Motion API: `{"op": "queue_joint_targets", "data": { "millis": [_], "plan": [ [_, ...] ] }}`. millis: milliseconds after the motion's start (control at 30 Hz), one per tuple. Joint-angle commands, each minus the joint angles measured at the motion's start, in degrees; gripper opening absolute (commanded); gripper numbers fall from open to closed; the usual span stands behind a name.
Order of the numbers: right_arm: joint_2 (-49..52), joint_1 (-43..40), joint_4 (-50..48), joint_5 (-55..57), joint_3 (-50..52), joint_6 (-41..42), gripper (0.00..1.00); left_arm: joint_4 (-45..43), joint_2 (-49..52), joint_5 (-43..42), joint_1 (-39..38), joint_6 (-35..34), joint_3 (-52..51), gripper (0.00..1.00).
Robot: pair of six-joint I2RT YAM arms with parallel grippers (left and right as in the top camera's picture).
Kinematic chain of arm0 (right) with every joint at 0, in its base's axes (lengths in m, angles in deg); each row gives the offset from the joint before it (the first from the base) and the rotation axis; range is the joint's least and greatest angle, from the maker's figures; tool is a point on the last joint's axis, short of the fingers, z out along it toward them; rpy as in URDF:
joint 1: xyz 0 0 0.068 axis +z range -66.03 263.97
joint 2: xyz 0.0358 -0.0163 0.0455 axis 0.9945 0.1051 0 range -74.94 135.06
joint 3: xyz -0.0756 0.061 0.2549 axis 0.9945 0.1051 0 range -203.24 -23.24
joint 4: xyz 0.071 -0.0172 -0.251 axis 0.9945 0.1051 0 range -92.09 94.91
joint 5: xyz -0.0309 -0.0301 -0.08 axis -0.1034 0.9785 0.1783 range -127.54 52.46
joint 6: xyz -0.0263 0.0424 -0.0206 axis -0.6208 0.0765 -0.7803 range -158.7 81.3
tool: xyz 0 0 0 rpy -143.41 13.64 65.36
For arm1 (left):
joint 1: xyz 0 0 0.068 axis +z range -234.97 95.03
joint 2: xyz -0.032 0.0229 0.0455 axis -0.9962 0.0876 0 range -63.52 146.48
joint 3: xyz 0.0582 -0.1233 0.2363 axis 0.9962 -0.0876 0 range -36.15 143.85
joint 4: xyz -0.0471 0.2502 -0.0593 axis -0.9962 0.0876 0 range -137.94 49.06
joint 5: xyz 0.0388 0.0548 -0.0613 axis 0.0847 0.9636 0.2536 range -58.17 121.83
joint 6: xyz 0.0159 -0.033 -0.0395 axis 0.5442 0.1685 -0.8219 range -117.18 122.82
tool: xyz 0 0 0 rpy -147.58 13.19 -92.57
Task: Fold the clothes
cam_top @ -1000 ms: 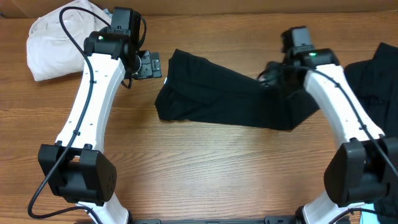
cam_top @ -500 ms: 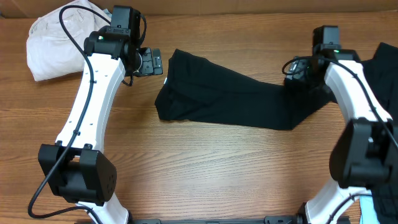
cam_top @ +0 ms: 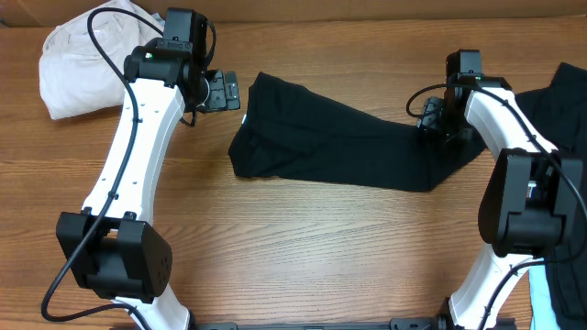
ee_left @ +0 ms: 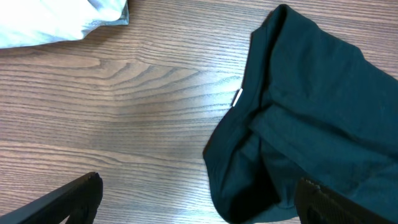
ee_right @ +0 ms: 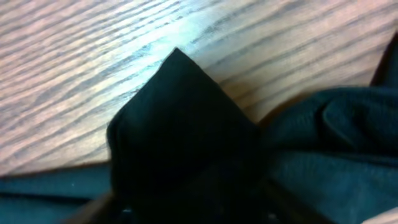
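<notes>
Views don't all give you the same stuff, so going one at a time. From overhead, the black shirt lies stretched out sideways across the middle of the tabletop, rumpled at its left end. The white bundle sits at the far left corner beside the left arm, and a second black garment is heaped at the right edge, running out of frame. The left gripper hovers just beside the shirt's left end, not touching it. The left wrist view makes it obvious that its fingers are spread wide with nothing between them. That same view also catches a small white label on the shirt's edge, which is only a tiny speck from above, plus a bit of the white bundle at top left. The right gripper is down at the shirt's right end, right on the cloth. Its wrist view is pretty much filled with a pointed corner of black cloth against the wood, with more dark folds to the right. The fingers blend into the dark fabric though, so I can't tell whether it's pinching that corner or just sitting over it.
</notes>
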Motion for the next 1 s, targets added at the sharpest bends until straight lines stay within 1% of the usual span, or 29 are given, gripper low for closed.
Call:
{"op": "queue_joint_targets", "data": {
  "millis": [0,100,200,233,433,533,600,767,967],
  "plan": [
    [-0.17,-0.07,0.26,1.55,-2.36,1.29,0.43,-0.22,0.87,-0.66,0.52,1.27,1.46,1.00],
    [-0.28,-0.11,1.73,1.53,-3.54,1.31,0.17,-0.24,0.87,-0.66,0.52,1.27,1.49,1.00],
    [-0.66,-0.11,5.14,1.31,-6.08,1.53,0.06,-0.28,0.87,-0.66,0.52,1.27,1.46,1.00],
    [-1.03,-0.11,6.60,1.29,-7.21,1.73,0.04,-0.28,0.87,-0.66,0.52,1.27,1.46,1.00],
    [-6.45,-1.22,18.53,-0.09,-14.36,7.82,0.04,-0.39,0.87,-0.66,0.52,1.27,1.46,1.00],
    [-10.67,-2.01,24.33,-4.26,-14.64,7.74,0.04,-0.42,0.87,-0.63,0.52,1.27,1.46,1.00],
    [-11.78,-2.01,26.34,-5.81,-14.64,6.78,0.04,-0.44,0.87,-0.68,0.52,1.27,1.46,1.00],
    [-11.91,0.20,26.64,-11.98,-14.01,2.05,0.04,-1.42,0.87,-0.72,0.52,1.25,1.49,1.00],
    [-11.85,9.97,23.89,-12.02,-13.88,1.97,0.05,-1.29,0.87,-0.74,0.52,1.25,1.46,1.00]
  ]
}}
